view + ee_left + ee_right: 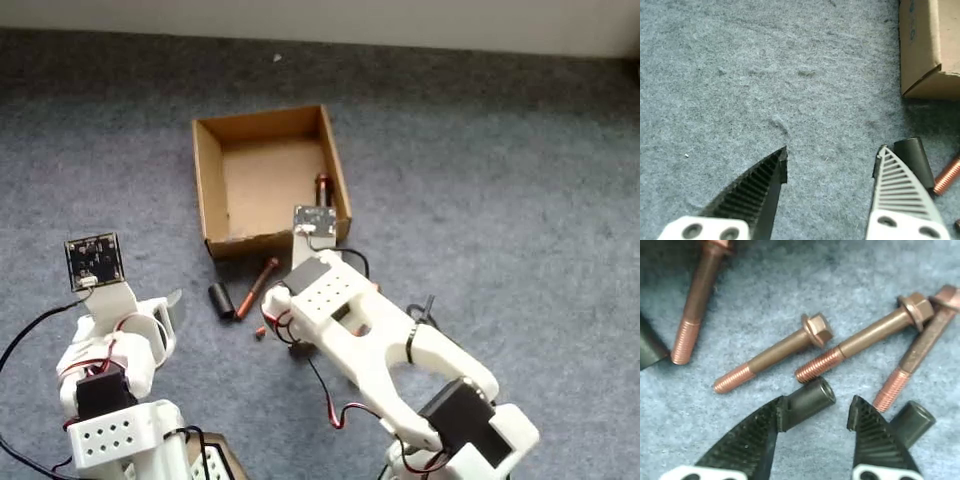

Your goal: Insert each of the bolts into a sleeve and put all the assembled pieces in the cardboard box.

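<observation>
Copper bolts mostly buried under right arm from above; right gripper spread, fingers covering parts of two sleeves. Left gripper spread, half-hiding a black sleeve.

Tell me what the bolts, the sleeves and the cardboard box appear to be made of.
Bolts: metal, probably copper-plated steel, going by the coppery sheen, cut threads and hex flange heads.
Sleeves: matte black hollow tubes. They could be plastic, rubber or blackened metal; the look leaves it open.
Cardboard box: plain brown cardboard, dull, with thin folded walls.
</observation>
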Controlling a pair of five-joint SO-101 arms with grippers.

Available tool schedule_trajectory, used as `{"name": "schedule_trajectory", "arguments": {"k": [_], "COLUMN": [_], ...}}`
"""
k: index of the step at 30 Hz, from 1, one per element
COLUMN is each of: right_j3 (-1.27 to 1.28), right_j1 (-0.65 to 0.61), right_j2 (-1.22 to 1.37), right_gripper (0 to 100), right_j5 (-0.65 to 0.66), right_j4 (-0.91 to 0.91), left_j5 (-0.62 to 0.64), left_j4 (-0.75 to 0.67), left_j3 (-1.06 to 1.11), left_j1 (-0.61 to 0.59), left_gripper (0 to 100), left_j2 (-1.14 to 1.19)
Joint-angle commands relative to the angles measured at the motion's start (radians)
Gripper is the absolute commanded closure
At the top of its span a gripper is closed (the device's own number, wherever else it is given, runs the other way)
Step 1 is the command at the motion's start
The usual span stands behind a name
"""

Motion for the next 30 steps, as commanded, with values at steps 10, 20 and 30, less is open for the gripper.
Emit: {"name": "schedule_trajectory", "arguments": {"k": [10,20,30], "right_j3": [0.042,0.035,0.033], "right_j1": [-0.076,-0.028,-0.027], "right_j2": [0.054,0.079,0.079], "right_gripper": [80.7,80.7,80.7], "right_j5": [-0.037,-0.031,0.382], "right_j4": [-0.074,-0.074,-0.081], "left_j5": [-0.008,-0.008,-0.008], "left_j4": [-0.018,-0.018,-0.018], "left_j3": [-0.004,-0.004,-0.004], "left_j1": [-0.013,-0.013,-0.013], "left_gripper": [71,71,71], "left_j2": [-0.007,-0.007,-0.007]}}
